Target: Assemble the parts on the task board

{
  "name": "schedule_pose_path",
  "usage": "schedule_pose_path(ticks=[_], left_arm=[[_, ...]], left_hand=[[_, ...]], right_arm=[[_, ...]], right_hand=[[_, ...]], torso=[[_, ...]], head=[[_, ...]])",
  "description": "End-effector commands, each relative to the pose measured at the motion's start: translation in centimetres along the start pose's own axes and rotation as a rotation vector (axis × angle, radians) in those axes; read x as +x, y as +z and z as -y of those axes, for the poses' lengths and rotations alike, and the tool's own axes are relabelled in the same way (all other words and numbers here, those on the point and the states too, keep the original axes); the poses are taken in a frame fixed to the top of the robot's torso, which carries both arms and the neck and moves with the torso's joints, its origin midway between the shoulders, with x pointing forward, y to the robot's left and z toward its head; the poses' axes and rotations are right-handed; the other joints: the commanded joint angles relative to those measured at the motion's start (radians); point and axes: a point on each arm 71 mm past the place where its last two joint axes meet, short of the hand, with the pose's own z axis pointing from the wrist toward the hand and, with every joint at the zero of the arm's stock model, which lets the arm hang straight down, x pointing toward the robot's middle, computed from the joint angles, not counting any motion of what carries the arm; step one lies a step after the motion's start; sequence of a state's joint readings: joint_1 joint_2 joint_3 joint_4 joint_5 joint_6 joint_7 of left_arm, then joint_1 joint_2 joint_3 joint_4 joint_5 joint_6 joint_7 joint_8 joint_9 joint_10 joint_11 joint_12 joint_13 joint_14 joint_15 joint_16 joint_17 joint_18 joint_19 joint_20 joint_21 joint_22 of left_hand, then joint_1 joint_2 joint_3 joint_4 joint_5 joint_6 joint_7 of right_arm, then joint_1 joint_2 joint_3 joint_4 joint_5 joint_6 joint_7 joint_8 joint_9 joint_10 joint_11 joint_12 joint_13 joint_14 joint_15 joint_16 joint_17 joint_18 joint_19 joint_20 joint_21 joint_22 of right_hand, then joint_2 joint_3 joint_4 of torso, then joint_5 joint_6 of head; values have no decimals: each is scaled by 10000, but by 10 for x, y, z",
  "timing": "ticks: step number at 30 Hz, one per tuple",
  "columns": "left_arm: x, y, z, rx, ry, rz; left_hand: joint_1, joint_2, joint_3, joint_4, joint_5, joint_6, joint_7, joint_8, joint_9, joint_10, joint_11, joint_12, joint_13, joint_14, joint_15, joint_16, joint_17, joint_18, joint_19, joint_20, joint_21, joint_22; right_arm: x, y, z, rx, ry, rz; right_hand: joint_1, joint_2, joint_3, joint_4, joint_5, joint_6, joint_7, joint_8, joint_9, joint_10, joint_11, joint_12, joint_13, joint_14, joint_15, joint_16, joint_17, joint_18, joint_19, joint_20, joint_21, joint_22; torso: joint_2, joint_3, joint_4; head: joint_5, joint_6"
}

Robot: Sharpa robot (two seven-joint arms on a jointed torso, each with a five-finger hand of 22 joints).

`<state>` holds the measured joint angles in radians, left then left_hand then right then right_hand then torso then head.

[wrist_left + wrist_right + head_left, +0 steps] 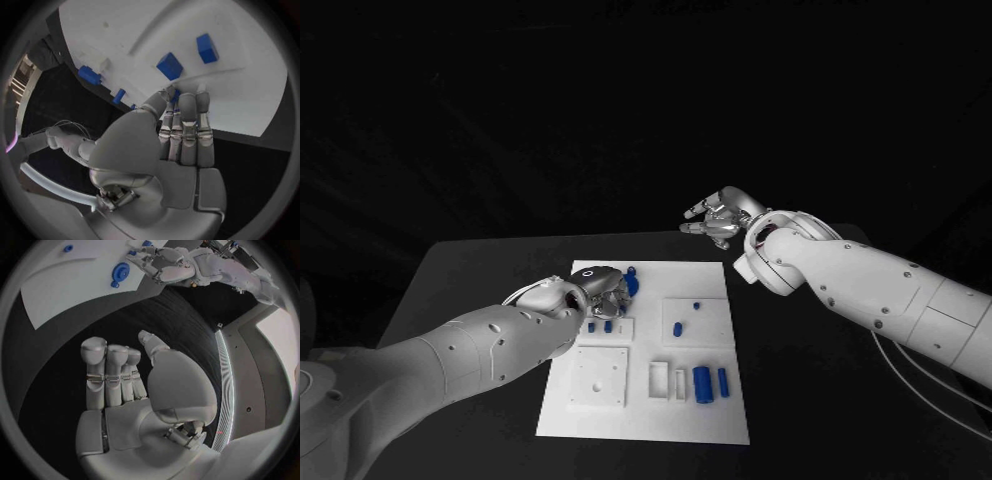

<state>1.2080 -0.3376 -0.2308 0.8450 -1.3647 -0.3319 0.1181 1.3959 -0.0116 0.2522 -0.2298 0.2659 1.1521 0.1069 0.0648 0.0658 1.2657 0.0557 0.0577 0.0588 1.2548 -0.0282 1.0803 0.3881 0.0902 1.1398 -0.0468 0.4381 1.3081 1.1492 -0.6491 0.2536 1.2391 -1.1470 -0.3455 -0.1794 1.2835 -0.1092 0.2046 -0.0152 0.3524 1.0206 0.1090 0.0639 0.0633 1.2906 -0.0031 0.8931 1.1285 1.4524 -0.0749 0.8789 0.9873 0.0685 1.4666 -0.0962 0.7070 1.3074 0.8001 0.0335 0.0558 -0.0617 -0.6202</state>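
Note:
The white task board [646, 425] lies in the middle of the black table. My left hand [586, 287] is low over its far left part, beside a blue part [632, 283]. In the left wrist view my left hand [169, 140] has its fingers straight and together, tips down at the board [237, 100], and a small blue part [177, 95] shows on the board beyond the thumb tip. My right hand [718, 218] hangs raised beyond the board's far right corner, its fingers extended and holding nothing. The right wrist view shows my right hand [125, 385] over bare table.
More blue parts sit on the board: two lying flat near the front right [704, 385], one mid-board [678, 328], small ones by the left hand [599, 325]. A round blue toothed part [120, 272] lies close to my left hand [165, 265]. Black table surrounds the board.

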Motion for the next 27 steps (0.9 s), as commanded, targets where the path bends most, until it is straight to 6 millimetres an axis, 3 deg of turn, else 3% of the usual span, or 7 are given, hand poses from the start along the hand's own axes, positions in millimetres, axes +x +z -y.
schedule_pose_path(ticks=[1, 11, 26, 27], left_arm=[[-4, 1, 5, 60, -328, 27], [-21, -3, 8, 165, -880, 372], [-32, -20, -15, -122, -1054, 309], [-33, -21, -17, -159, -1047, 311]], left_hand=[[-61, 18, -64, 1, -31, 83, -6, -18, 0, -20, 15, 38, 13, 74, -15, 21, 13, 141, 45, -28, -68, 178], [-80, 15, -60, 13, -32, 85, -8, -17, 0, -23, 13, 37, 13, 82, -15, 15, 14, 138, 74, -27, -123, 178], [-73, 21, -53, 16, -28, 90, -9, -18, 0, -21, 11, 38, 13, 82, -16, 9, 13, 135, 96, -29, -166, 187], [-73, 21, -53, 16, -28, 90, -9, -18, 0, -21, 11, 38, 13, 82, -16, 9, 13, 135, 96, -29, -166, 187]], right_arm=[[0, 0, -1, -113, -16, -21], [-1, -1, 1, -77, -34, 2], [-5, -2, 3, -38, -64, 36], [-5, -2, 4, -37, -65, 38]], right_hand=[[-121, 7, 14, 19, 16, 68, 14, -20, -3, -66, -35, 9, 13, -18, -11, 1, 13, 98, 284, 22, -15, 929], [-121, 7, 14, 19, 16, 68, 14, -20, -3, -66, -35, 9, 13, -18, -11, 1, 13, 98, 284, 22, -15, 929], [-111, 8, 14, 51, 14, 87, 10, -17, -1, -59, -35, 16, 20, -15, -13, -2, 22, 99, 288, 22, -5, 932], [-111, 8, 14, 51, 14, 87, 10, -17, -1, -59, -35, 16, 20, -15, -13, -2, 22, 99, 288, 22, -5, 932]], torso=[[4, 0, 3], [-4, 4, 6], [7, -22, 28], [7, -11, 20]], head=[[19, 15], [45, 4], [68, -15], [82, -13]])
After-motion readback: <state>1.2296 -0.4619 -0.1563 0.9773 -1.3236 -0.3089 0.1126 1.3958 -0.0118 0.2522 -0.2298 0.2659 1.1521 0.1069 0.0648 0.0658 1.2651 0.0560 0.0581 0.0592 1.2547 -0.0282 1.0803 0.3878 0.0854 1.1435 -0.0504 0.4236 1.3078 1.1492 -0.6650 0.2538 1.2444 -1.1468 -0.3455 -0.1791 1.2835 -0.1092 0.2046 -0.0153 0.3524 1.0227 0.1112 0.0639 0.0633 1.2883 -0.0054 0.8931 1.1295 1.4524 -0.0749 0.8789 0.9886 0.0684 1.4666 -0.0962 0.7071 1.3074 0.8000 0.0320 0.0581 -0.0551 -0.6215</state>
